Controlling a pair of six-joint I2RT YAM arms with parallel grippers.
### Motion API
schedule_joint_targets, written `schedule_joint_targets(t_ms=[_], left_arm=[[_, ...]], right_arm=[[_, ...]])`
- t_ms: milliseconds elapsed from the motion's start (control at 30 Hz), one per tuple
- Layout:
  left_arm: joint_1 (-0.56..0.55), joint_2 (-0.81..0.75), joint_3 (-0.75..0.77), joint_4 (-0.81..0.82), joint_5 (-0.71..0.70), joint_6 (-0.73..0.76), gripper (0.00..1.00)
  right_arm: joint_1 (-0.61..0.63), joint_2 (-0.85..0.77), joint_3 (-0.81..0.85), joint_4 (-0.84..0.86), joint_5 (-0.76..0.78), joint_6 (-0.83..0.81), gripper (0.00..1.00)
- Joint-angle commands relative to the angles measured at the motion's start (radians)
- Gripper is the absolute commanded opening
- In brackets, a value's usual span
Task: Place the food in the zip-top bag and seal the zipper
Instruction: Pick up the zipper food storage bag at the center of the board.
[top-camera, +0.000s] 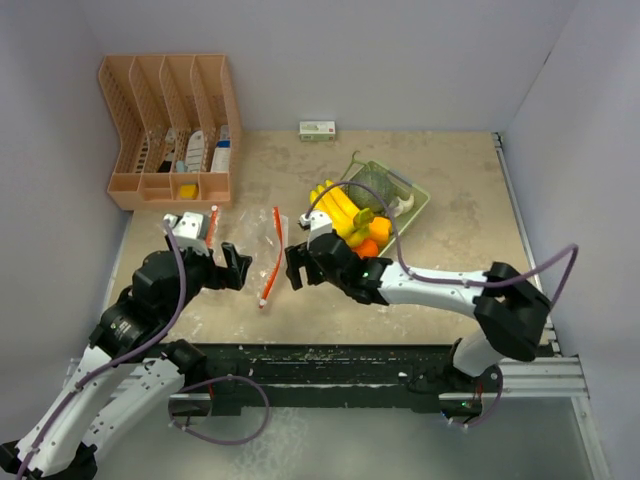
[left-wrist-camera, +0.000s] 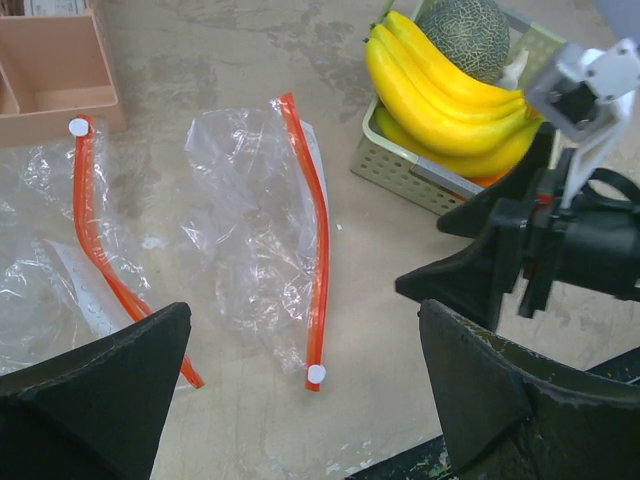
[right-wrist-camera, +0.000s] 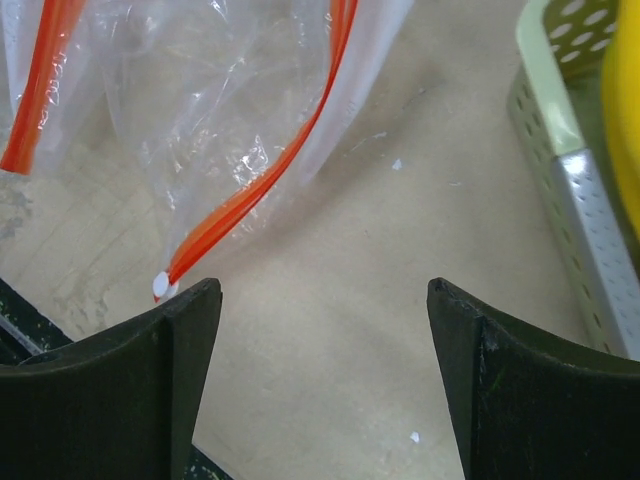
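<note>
We see the clear, orange-zippered zip-top bag (left-wrist-camera: 250, 230) lying crumpled on the worktop (top-camera: 450, 200); yellow bananas (left-wrist-camera: 440, 90), netted melon (left-wrist-camera: 470, 25) and an orange (top-camera: 379, 229) sit in the basket (left-wrist-camera: 390, 165).

Reads bright and even, lit softly from overhead; casts only faint, short shadows. Shows mild glare on the zip-top bag (left-wrist-camera: 250, 200) film. Keeps the tabletop grain sharp; softens slightly at the near fingers (right-wrist-camera: 110, 390).
</note>
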Motion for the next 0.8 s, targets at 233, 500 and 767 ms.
schedule_joint_targets(t_ms=[233, 500, 767], left_arm=[[-0.003, -0.021, -0.008, 0.045, 0.021, -0.015, 0.99], [-0.004, -0.021, -0.009, 0.047, 0.025, -0.016, 0.99], [-0.004, -0.013, -0.008, 0.046, 0.031, -0.013, 0.99]], right_arm=[[-0.071, 0.217, 0.123, 0.296, -0.139, 0.023, 0.69], [-0.074, 0.246, 0.128, 0.302, -0.159, 0.015, 0.51], [-0.075, 0.366, 0.212, 0.267, -0.122, -0.006, 0.58]])
